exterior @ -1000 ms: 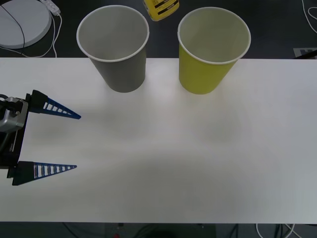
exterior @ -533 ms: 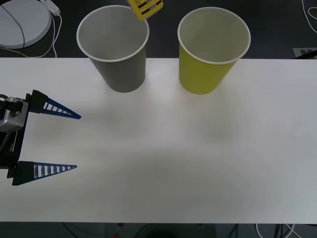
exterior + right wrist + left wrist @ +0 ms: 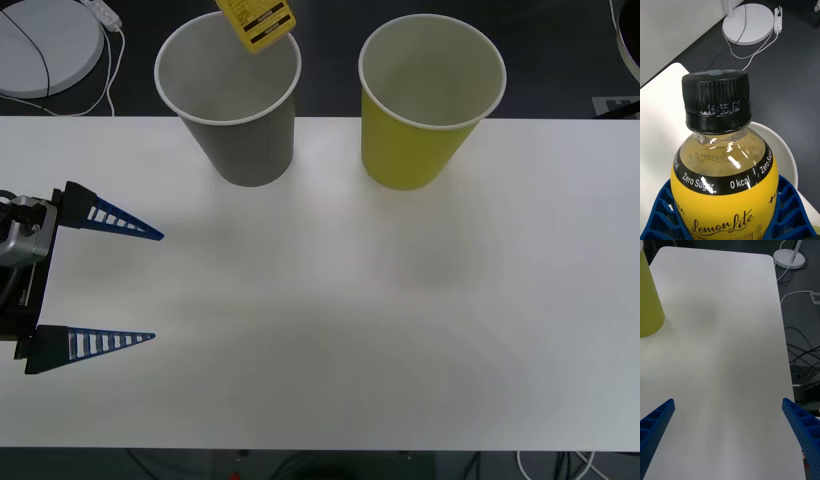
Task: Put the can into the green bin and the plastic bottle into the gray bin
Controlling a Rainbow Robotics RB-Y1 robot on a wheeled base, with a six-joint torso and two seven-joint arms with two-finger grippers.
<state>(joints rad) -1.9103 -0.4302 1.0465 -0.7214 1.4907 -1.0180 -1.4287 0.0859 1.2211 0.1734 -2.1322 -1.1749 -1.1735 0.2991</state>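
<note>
The plastic bottle (image 3: pixel 257 22), clamped in the right claw (image 3: pixel 730 221), has shifted left over the gray bin (image 3: pixel 230 95), ready for release; the left claw (image 3: pixel 148 285) waits wide.

yellow plastic bottle (image 3: pixel 258 22) tilted above gray bin (image 3: pixel 232 100), green bin (image 3: pixel 428 100) beside

Glossy clear plastic bottle (image 3: pixel 724 176) with ribbed matt cap; matt paper gray bin (image 3: pixel 240 130); smooth white table (image 3: pixel 330 300)
</note>
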